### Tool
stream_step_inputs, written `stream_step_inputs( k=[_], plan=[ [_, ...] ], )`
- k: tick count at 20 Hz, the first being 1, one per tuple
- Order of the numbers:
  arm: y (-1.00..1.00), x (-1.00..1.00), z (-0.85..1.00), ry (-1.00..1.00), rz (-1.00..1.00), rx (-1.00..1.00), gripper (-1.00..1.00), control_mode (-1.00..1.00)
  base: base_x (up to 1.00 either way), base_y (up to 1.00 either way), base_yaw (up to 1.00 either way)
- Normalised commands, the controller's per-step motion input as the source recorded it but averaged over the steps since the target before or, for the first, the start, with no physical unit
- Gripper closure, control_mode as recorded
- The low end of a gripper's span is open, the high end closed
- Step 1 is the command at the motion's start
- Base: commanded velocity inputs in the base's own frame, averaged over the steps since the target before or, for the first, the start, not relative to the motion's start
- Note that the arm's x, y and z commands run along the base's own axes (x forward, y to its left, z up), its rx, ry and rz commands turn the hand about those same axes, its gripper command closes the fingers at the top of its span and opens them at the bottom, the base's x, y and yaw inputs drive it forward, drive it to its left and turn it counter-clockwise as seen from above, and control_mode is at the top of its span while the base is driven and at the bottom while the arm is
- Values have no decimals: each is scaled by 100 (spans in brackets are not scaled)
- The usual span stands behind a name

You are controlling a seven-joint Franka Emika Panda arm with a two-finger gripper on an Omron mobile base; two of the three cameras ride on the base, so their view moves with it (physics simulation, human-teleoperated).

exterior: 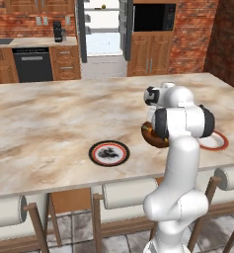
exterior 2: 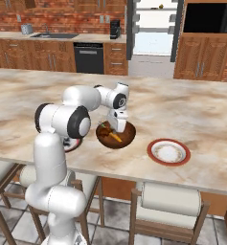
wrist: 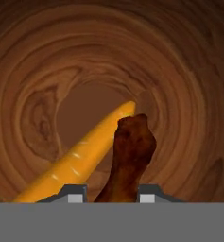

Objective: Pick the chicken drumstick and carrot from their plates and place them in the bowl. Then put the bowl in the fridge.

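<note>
We judge the loading stage nearly finished. Both red-rimmed plates, the patterned plate [exterior: 108, 153] and the plain white plate [exterior 2: 168, 152], lie bare on the marble counter [exterior: 49, 113]. The carrot [wrist: 80, 158] already rests inside the brown bowl [exterior 2: 116, 135]. Our gripper [wrist: 113, 191] hangs low inside that bowl, its fingers clamped on the chicken drumstick [wrist: 130, 158], which stands between them, pointing away toward the bowl's floor. The carrot lies just beside the drumstick, slanting off to one side. What we have left: release the drumstick, then carry the bowl to the fridge [exterior 2: 153, 28], which stands open far beyond the gripper.
</note>
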Motion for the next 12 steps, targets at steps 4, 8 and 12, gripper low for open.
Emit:
stream_step_inputs(
  k=[4,8,12],
  plan=[
    [-6,15,-4,0,0,0,-100,-100,0,0,0],
    [-13,0,0,-3,0,0,-100,-100,0,0,0],
    [-14,-4,12,-8,0,0,-100,-100,0,0,0]
  ],
)
